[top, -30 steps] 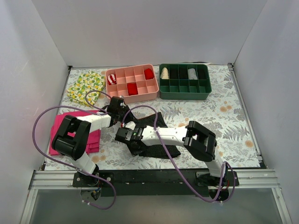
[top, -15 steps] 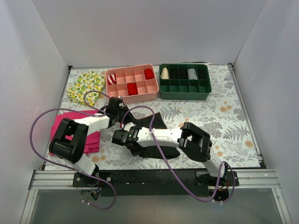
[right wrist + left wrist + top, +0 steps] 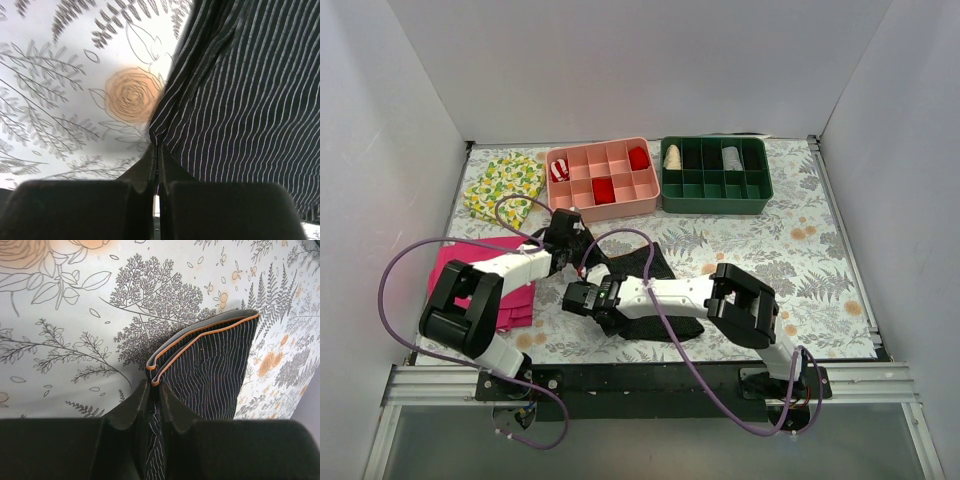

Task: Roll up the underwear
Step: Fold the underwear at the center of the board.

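Table: floral-print cover. Far edge, left to right: lemon-print cloth, pink divided tray, green divided tray. Near left: folded magenta cloth. Centre: black striped underwear.

Top view: the right arm covers the middle of the underwear; you see only its far corner and a near strip. The left arm hides part of the magenta cloth. Items in the pink tray and the green tray are too small to name.

Right wrist view: the underwear runs off the top and right edges. The right gripper is pressed together at the hem; you cannot tell if cloth is nipped.

Left wrist view: the hem vanishes inside the left gripper.
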`<state>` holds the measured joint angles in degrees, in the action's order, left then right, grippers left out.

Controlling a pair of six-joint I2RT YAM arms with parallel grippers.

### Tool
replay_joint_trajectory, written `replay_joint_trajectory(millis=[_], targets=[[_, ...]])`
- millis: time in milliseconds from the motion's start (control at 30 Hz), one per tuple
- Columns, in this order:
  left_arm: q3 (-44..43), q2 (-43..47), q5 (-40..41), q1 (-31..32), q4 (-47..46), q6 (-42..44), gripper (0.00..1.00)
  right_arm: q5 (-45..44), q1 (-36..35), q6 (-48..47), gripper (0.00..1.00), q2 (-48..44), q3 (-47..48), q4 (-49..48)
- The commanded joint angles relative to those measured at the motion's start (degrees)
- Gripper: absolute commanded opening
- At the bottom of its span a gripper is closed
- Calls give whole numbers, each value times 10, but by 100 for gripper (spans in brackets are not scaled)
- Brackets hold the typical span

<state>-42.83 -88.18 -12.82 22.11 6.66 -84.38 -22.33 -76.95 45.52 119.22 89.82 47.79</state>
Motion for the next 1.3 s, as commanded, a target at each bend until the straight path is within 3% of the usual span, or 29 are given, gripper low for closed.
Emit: replay_joint_trajectory(millis=[0, 300, 600, 1033, 1267], targets=[[-3, 53, 44, -2, 33, -3, 5, 3, -1, -33, 1, -61, -46, -52], [-12, 110, 102, -3, 114, 8, 4, 98, 5, -73, 1, -166, -128, -205], [-27, 150, 146, -3, 179, 2, 4, 193, 30, -83, 1, -221, -201, -292], [-88, 95, 158, 0, 223, -3, 4, 283, 86, -35, 1, -300, -351, -444], [-147, 38, 177, 36, 236, -6, 4, 308, 123, -21, 1, -327, -405, -494]])
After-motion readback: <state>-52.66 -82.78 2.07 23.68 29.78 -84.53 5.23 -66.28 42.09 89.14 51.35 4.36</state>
